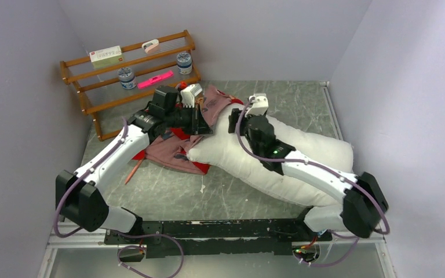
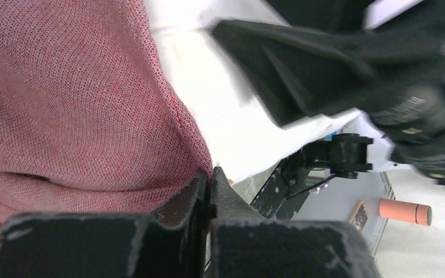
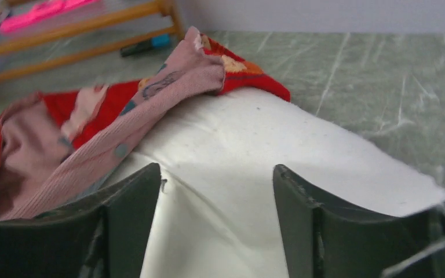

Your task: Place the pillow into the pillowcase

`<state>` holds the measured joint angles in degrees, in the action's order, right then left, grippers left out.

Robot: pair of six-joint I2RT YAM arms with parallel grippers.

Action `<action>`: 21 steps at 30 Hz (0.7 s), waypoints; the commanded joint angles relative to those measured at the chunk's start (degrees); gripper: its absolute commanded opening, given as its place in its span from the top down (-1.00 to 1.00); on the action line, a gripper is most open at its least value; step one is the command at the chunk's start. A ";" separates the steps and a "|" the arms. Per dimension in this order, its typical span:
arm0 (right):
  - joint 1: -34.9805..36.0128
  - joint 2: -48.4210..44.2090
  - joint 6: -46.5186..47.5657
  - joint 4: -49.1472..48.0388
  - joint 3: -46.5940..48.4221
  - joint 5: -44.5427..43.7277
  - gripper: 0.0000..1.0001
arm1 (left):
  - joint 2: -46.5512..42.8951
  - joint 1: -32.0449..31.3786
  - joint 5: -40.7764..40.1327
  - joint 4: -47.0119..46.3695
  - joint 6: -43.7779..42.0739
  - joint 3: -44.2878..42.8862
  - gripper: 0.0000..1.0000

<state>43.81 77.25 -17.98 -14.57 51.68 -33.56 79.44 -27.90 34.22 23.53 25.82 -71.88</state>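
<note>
Grey-green marbled table [image 1: 301,104] filled the frame between pale walls. Across its centre and right lay the pillow [image 1: 313,153], plump and almost wholly bare. Only its upper-left end was capped by the pillowcase [image 1: 171,152], which sat bunched at centre left with much of its paler reverse showing. A wooden rack [image 1: 87,101] stood in the upper left corner. The left gripper [image 2: 210,176] was clamped shut on a fold of the case's edge beside the pillow. The right gripper [image 3: 217,174] hovered over the pillow's end with fingers apart, holding nothing. Judging by this, the job was barely begun: nearly the whole pillow had yet to be sleeved.
</note>
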 commanded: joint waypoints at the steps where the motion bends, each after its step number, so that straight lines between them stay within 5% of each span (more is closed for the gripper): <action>1: -0.79 -12.75 12.47 2.13 -3.33 20.97 -0.56 | 0.70 -0.58 -1.19 1.45 -2.38 -1.47 0.90; 4: -0.75 -16.71 21.81 9.38 -1.93 32.26 -0.61 | 0.72 -0.58 -1.80 0.91 -2.23 -1.57 0.90; 6: -0.68 -17.44 26.28 15.12 0.08 40.09 -0.93 | 0.80 -0.58 -2.65 1.44 -2.43 -2.05 0.90; 9: 0.08 -18.30 32.80 20.20 0.07 48.01 -0.99 | 0.64 -0.58 -3.17 1.45 -2.14 -2.30 0.90; 17: 4.54 -18.46 41.23 13.40 -6.72 41.24 -0.99 | 0.13 0.15 -4.84 2.61 1.34 -2.89 0.90; 21: 9.66 -13.59 47.35 8.76 -9.19 30.34 -0.99 | -0.38 0.72 -5.90 2.25 2.65 -3.19 0.90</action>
<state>49.52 60.53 21.12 0.86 44.58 5.45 81.47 -27.75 29.63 26.28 26.52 -72.16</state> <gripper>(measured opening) 0.994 0.056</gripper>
